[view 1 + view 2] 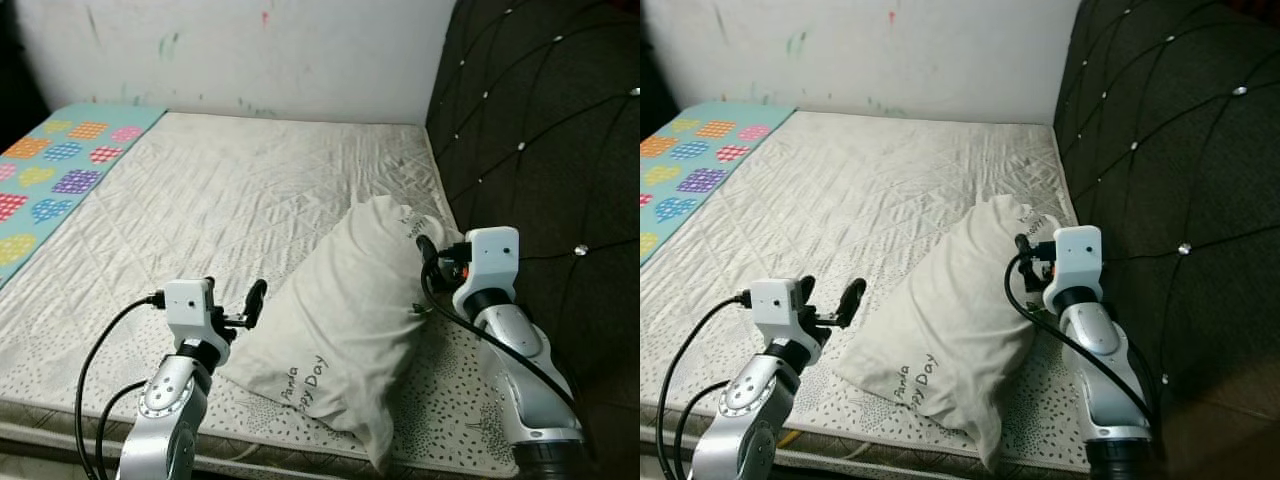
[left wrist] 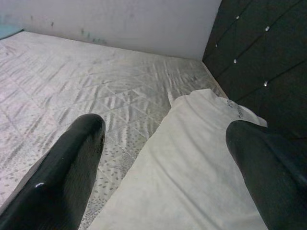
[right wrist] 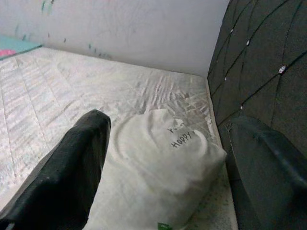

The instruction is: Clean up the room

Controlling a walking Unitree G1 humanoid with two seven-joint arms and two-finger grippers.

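A white pillow [image 1: 345, 315] printed "Happy Day" lies at an angle on the bare quilted mattress [image 1: 220, 200], close to the dark headboard. My left gripper [image 1: 232, 300] hovers open just off the pillow's near left edge, and in the left wrist view its fingers [image 2: 72, 163] frame the pillow [image 2: 192, 163]. At the pillow's far right corner my right gripper [image 1: 428, 262] is open, beside the headboard. Seen from the right wrist, the pillow [image 3: 163, 163] lies between the spread fingers [image 3: 72, 167]. Neither gripper holds anything.
A dark tufted headboard [image 1: 540, 130] rises along the right side. A teal mat with coloured hearts [image 1: 50, 170] covers the mattress's far left. A white, scribbled wall [image 1: 250, 50] closes the back. The mattress's front edge [image 1: 60, 425] runs just below my arms.
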